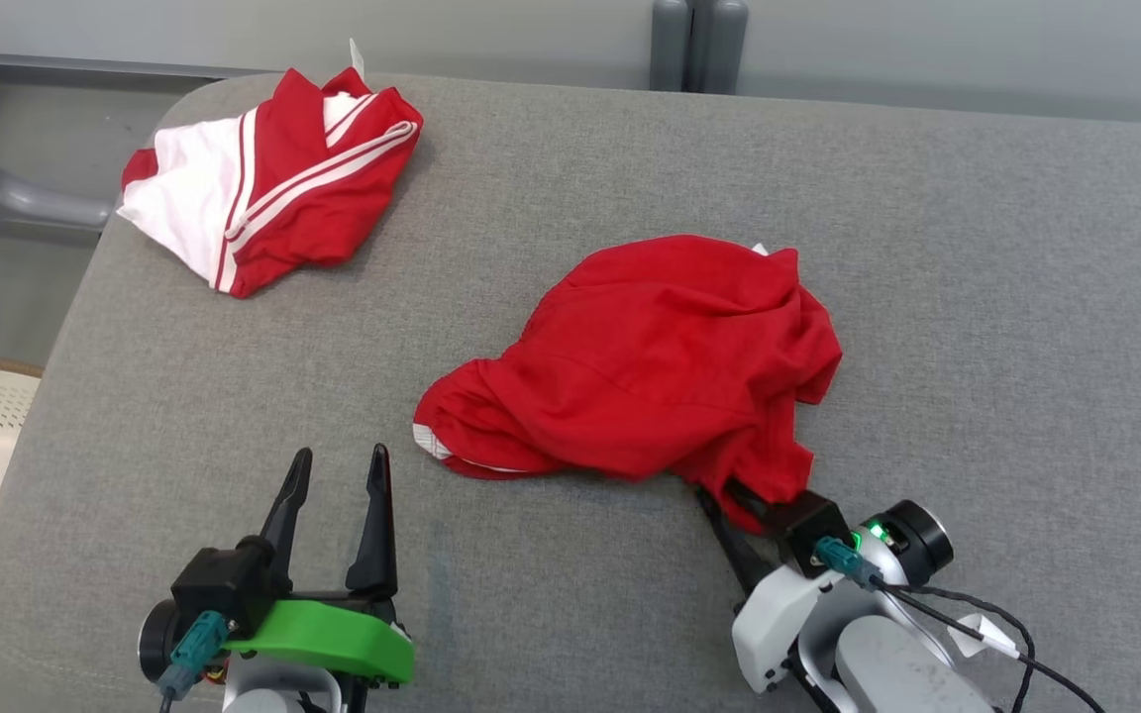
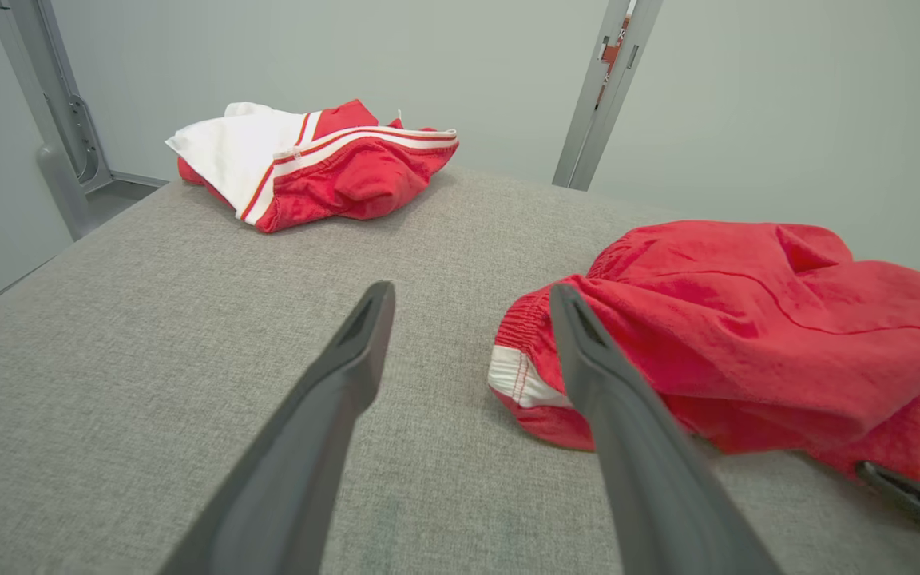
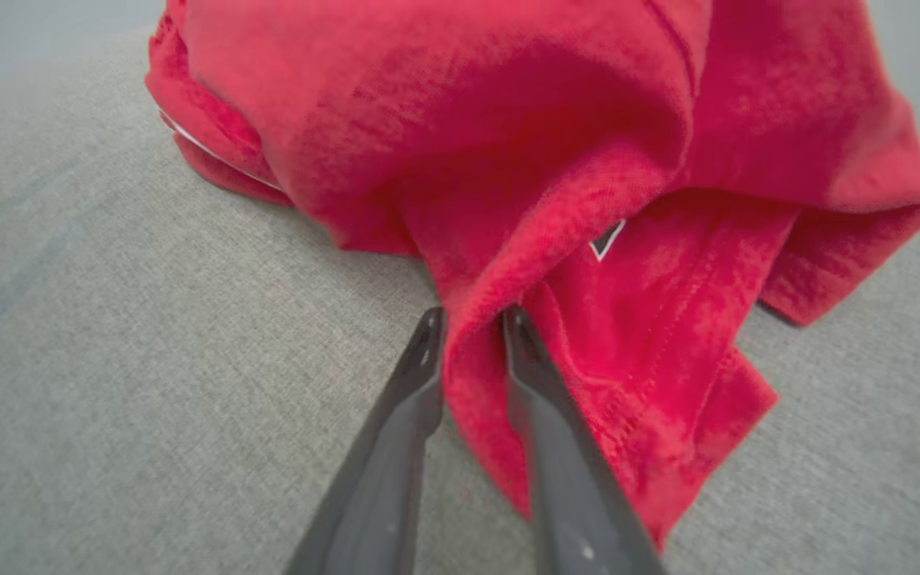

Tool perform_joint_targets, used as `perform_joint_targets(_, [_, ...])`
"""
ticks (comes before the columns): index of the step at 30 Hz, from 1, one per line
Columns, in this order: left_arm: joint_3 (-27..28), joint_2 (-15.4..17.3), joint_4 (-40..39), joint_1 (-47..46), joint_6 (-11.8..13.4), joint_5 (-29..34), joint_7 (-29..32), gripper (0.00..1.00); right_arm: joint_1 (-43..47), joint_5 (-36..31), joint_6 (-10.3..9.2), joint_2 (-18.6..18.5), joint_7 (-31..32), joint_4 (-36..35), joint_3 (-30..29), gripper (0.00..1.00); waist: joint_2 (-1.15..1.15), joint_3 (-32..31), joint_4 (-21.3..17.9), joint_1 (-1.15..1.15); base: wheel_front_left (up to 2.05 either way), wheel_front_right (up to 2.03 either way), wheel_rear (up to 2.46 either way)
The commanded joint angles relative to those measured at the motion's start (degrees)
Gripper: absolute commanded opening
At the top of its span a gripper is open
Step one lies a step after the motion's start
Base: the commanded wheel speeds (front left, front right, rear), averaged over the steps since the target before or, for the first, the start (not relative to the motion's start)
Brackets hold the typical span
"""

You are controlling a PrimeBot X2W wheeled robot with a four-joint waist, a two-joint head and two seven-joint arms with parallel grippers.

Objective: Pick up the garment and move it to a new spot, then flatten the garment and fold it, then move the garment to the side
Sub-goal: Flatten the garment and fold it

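Here, crumpled red garment (image 1: 650,356); right claw (image 3: 472,319) clamps its fold, left claw (image 1: 341,454) apart.

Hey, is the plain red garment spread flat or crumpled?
Crumpled: the plain red garment mounds up in deep folds, one flap pinched in the right gripper.

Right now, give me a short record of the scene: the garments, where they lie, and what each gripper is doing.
target: red garment, crumpled, mid-surface
other cloth: red and white garment, bunched at the far left corner
support: grey padded surface
right gripper: closed on a fold at the red garment's near edge
left gripper: open, holding nothing, apart from the cloth
stage: not yet flattened or folded
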Motion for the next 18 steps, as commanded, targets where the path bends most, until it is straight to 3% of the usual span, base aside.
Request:
perform_joint_targets(1, [0.2, 0.0, -0.2, -0.8, 0.4, -0.3, -0.2, 1.0, -0.8, 0.1, 0.01, -0.2, -0.2, -0.9, -0.7, 0.0, 0.0, 0.3, 0.3, 0.0, 0.0, 0.0, 0.0])
perform_joint_targets(18, [0.4, 0.0, -1.3, 0.5, 1.0, -1.2, -0.2, 1.0, 7.2, 3.1, 0.01, -2.5, -0.1, -21.8, -8.1, 0.0, 0.0, -0.4, -4.0, 0.0, 0.0, 0.0, 0.0])
